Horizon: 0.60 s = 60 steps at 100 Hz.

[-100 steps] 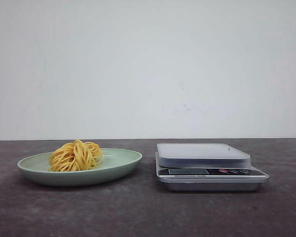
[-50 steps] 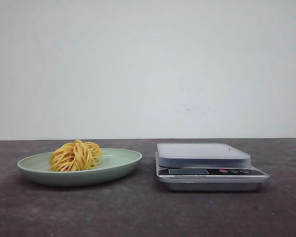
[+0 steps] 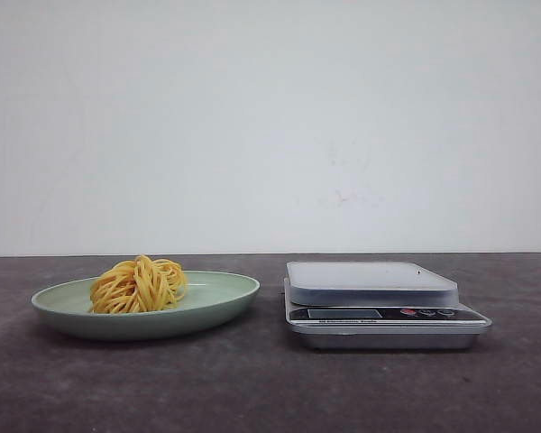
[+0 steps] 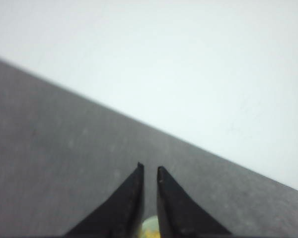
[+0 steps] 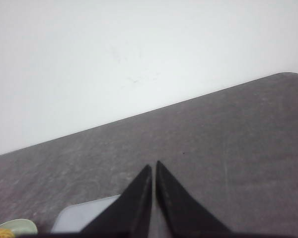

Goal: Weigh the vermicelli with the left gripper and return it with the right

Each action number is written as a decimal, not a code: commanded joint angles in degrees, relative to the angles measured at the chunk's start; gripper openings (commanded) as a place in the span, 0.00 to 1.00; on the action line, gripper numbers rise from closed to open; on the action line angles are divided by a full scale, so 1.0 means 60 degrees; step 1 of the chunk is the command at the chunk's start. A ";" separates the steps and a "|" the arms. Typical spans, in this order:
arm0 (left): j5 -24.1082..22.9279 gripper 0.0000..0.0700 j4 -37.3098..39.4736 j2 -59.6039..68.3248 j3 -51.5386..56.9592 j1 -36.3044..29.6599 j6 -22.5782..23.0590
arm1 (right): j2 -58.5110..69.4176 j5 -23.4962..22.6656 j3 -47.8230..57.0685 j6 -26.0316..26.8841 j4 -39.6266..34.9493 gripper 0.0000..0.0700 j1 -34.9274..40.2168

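The vermicelli [image 3: 140, 284], a small yellow-orange nest, lies on the left part of the pale green plate [image 3: 225, 293] in the front view. Neither gripper shows in the front view. In the left wrist view the left gripper [image 4: 150, 167] hangs above the dark table, its black fingers nearly together with a narrow gap and nothing between them; a bit of the plate [image 4: 150, 228] shows below them. In the right wrist view the right gripper [image 5: 153, 165] is shut and empty, above the table beside the scale [image 5: 84, 219]. The plate's edge [image 5: 17, 226] shows there too.
A silver kitchen scale [image 3: 370, 281] with a flat bare platform stands on the dark table [image 3: 270, 388] to the right of the plate. A white wall closes the back.
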 commanded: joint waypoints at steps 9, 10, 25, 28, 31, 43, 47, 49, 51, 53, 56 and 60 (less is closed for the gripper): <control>0.0754 0.11 -0.0718 0.1224 0.1807 0.0000 0.1617 | 0.0739 -0.0342 0.1359 -0.0947 -0.0535 0.02 0.0004; 0.0816 0.15 -0.0772 0.1297 0.1902 0.0000 0.1639 | 0.0787 -0.0382 0.1435 -0.0998 -0.0590 0.04 0.0004; 0.1515 0.62 -0.1308 0.2189 0.2743 0.0000 0.1647 | 0.1384 -0.0699 0.2368 -0.1359 -0.1242 0.64 0.0004; 0.1679 0.61 -0.1279 0.2306 0.2765 0.0000 0.1603 | 0.1457 -0.0776 0.2484 -0.1366 -0.1311 0.64 0.0004; 0.1851 0.61 -0.1228 0.2412 0.2765 0.0000 0.1461 | 0.1519 -0.0874 0.2586 -0.1362 -0.1355 0.64 0.0007; 0.2248 0.61 -0.1158 0.3056 0.2769 -0.0098 0.1107 | 0.1694 -0.1013 0.2929 -0.1362 -0.1541 0.64 0.0007; 0.2255 0.61 -0.1126 0.3377 0.2769 -0.0200 0.1071 | 0.1778 -0.1158 0.3034 -0.1366 -0.1625 0.65 0.0007; 0.2284 0.61 -0.1107 0.3563 0.2769 -0.0270 0.1020 | 0.1829 -0.1257 0.3078 -0.1370 -0.1650 0.65 0.0007; 0.2306 0.61 -0.1075 0.3807 0.2776 -0.0364 0.0951 | 0.1898 -0.1370 0.3118 -0.1370 -0.1654 0.65 0.0011; 0.2310 0.61 -0.1071 0.3960 0.2787 -0.0426 0.0907 | 0.1938 -0.1421 0.3136 -0.1370 -0.1654 0.65 0.0015; 0.2291 0.61 -0.1067 0.4302 0.2820 -0.0565 0.0823 | 0.2007 -0.1472 0.3166 -0.1362 -0.1654 0.65 0.0015; 0.2288 0.61 -0.1071 0.4812 0.2889 -0.0765 0.0798 | 0.2087 -0.1526 0.3195 -0.1359 -0.1657 0.65 0.0036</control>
